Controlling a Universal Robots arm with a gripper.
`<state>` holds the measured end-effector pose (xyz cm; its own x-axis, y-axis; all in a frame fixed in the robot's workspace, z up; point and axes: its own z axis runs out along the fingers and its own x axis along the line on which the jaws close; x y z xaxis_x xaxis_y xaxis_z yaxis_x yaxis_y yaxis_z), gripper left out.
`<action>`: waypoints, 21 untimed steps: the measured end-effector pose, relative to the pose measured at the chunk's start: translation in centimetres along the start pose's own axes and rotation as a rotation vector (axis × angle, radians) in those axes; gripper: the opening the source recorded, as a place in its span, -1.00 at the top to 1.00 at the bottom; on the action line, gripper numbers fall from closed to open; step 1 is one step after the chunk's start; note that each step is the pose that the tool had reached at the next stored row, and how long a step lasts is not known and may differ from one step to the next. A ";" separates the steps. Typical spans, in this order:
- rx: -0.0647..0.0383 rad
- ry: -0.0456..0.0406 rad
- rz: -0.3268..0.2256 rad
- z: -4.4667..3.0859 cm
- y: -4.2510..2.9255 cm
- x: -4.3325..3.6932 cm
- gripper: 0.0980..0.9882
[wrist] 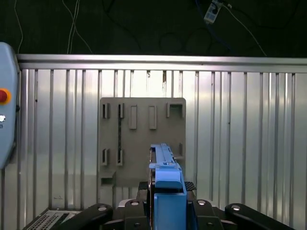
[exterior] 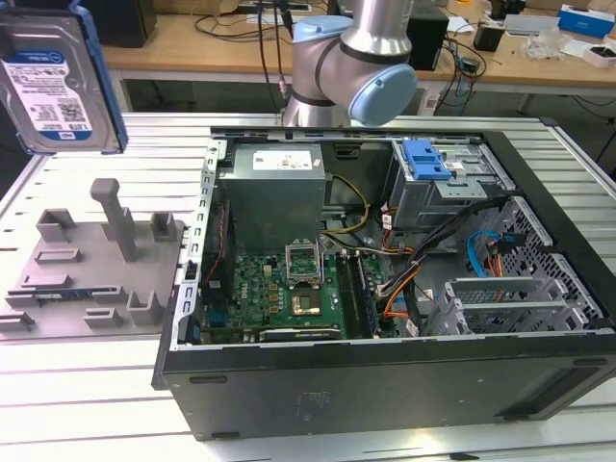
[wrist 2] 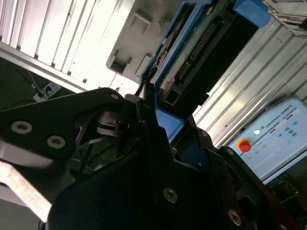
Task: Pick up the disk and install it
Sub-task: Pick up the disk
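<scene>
Here, disk [exterior: 56,82]: held up in the air at the exterior view's far left, its white-and-blue label facing the camera and its blue frame running down the side.
Disk from the wrist: in the first wrist view it stands edge-on [wrist: 168,203], blue frame uppermost, over the grey plate; in the second wrist view [wrist 2: 201,48] its connector edge and blue frame run up and away from the black gripper body.
Gripper [wrist: 167,186]: closed narrow on the disk, a black finger on each side of the blue frame.
Arm [exterior: 356,58]: its silver and pale blue joints show at the top of the exterior view, behind the computer case.
Grey plate [exterior: 96,260]: lies flat on the table beside the case, on the exterior view's left, with raised posts and slots; the disk hangs above it, not touching.
Computer case [exterior: 385,385]: lies on its side with the panel off, well apart from the disk.
Inside the case: a green circuit board [exterior: 279,289], a grey power box [exterior: 279,188] and a blue latch [exterior: 426,159] on the drive cage at the far corner.
Table [exterior: 77,385]: ribbed aluminium slats, carrying the plate and the case.
Control pad [wrist 2: 268,143]: pale, with a red button, lying on the slats off to one side.
</scene>
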<state>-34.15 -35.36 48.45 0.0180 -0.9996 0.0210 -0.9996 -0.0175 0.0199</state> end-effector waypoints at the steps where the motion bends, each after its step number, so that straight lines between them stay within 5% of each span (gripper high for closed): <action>1: 0.000 0.0000 0.000 0.00 -0.45 0.19 0.40; 9: -0.004 -0.0002 0.000 -0.05 -5.26 2.17 0.40; 17: -0.007 -0.0002 0.000 -0.10 -9.26 4.00 0.40; 21: -0.008 -0.0002 0.000 -0.09 -10.59 5.15 0.40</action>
<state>-23.47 -40.32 48.45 0.0179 -0.9996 0.0208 -0.9995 -0.0173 0.0274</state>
